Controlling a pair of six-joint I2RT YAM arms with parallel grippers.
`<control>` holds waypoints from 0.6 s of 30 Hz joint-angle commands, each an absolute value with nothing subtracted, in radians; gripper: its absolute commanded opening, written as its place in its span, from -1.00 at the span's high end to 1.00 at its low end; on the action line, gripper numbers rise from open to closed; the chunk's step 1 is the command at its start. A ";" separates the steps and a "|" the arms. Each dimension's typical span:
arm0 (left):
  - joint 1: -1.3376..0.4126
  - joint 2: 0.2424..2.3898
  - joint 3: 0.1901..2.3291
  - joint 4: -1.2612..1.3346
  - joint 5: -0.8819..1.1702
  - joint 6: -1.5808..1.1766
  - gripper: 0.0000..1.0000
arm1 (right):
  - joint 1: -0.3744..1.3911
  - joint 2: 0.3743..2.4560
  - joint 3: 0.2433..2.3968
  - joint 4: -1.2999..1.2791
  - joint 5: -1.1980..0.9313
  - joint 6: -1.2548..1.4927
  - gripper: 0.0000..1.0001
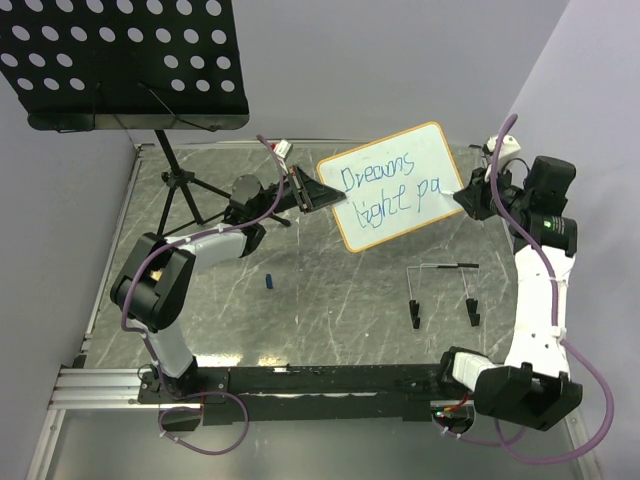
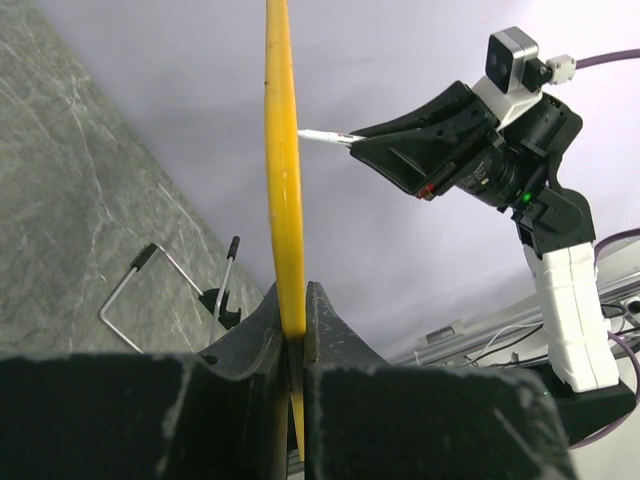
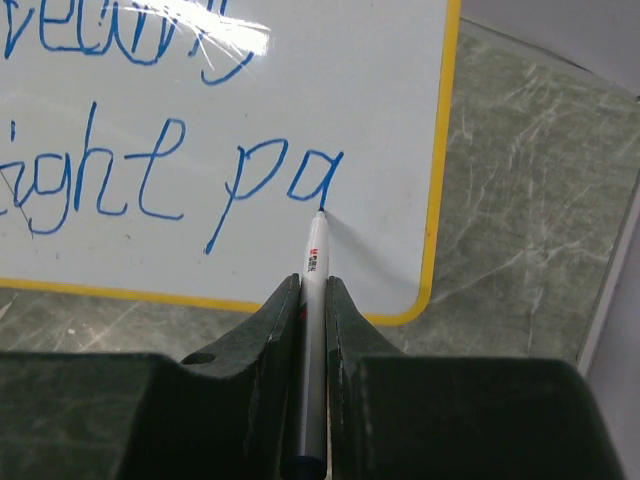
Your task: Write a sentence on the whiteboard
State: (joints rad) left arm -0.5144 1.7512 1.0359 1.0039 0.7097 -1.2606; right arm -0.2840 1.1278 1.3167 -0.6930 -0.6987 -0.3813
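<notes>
Jaws of the left gripper (image 1: 318, 196) are being pressed shut on the left edge of the whiteboard (image 1: 400, 150), which is being held tilted above the far right part of the worktop (image 1: 330, 300). A white marker (image 3: 314, 290) is being pinched by the right gripper (image 3: 313, 285), and its tip is being touched to the board just after the "a". The sentence (image 1: 385, 190) is being shown in blue as "Dreams" over "light pa". A small blue cap (image 1: 270, 282) is being left near the worktop's middle.
</notes>
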 commanded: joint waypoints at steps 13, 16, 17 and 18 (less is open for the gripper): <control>-0.512 1.723 1.062 1.177 0.713 -1.279 0.98 | -0.321 1.158 1.462 -0.646 -0.795 -0.301 1.00; -0.512 1.723 1.065 1.177 0.718 -1.279 0.98 | -0.321 1.187 1.462 -0.644 -0.785 -0.308 1.00; -0.512 1.723 1.065 1.177 0.718 -1.279 0.98 | -0.321 1.192 1.456 -0.643 -0.776 -0.310 1.00; -0.512 1.723 1.065 1.178 0.719 -1.279 0.98 | -0.321 1.199 1.453 -0.641 -0.775 -0.316 1.00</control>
